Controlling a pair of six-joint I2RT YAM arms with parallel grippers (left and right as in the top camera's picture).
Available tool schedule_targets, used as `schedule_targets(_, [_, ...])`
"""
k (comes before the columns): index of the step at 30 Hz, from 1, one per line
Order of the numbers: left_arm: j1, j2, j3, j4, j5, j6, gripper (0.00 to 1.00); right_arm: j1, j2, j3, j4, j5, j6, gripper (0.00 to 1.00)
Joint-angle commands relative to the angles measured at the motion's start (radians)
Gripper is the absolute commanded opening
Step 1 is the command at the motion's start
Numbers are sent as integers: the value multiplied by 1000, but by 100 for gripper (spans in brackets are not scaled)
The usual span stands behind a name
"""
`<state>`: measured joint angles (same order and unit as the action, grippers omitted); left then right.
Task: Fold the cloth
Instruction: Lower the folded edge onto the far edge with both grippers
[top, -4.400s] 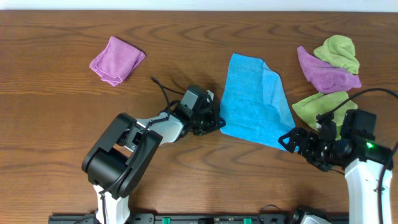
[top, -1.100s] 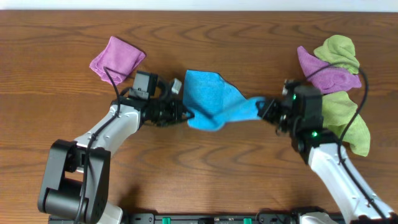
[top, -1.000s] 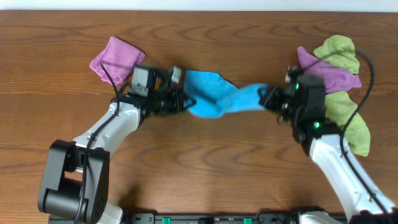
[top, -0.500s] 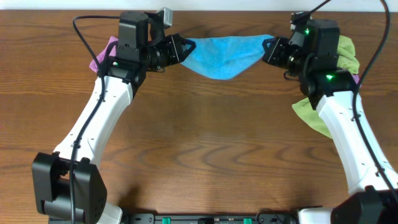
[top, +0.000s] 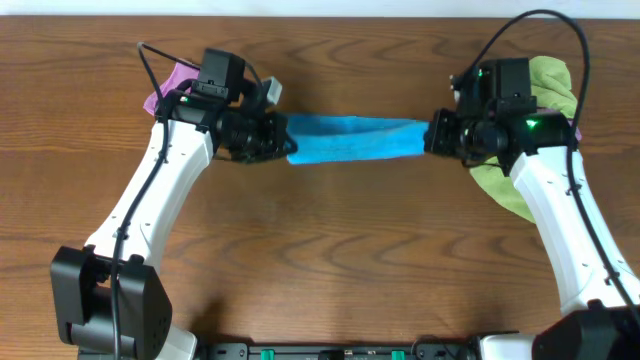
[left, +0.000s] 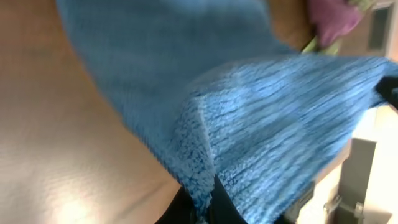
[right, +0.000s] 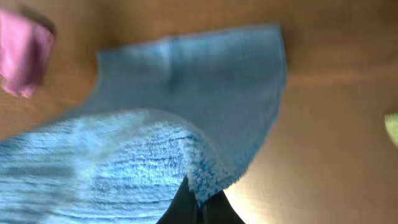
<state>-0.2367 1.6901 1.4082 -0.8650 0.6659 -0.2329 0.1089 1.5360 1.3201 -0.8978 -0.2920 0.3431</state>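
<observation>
Between left hand (top: 287, 149) and right hand (top: 429, 140), the cloth (top: 352, 140), taut

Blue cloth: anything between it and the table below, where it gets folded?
Nothing visible. The cloth is stretched between the left gripper and right gripper over bare table; purple cloth and green cloth lie off to the sides.

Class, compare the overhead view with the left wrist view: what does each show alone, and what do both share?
Only overhead: both whole arms, the left gripper and right gripper each shut on an end of the cloth, stretched between them. Only left wrist: the cloth's terry weave close up, folded at the pinch. Both: the blue cloth and the wooden table.
</observation>
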Motion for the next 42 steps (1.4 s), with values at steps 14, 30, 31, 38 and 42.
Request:
schedule_targets(14, [-20,-11,-272,-51,-40,99,6,23,-27,-331,-27,23,-21,1])
schedule_targets(30, [-27,-17,-293,359,-108,-159,6,24,-28,-359,375,60,-7,1])
schedule_targets(31, [-27,-17,-293,397,-119,-183,6,24,-20,-359,413,60,-7,1])
schedule_targets(38, [-27,-16,-293,595,-230,-248,6,52,51,-359,602,103,-6,1])
schedule_targets(42, [-27,-3,-293,663,-286,-258,6,65,105,-357,674,138,0,1])
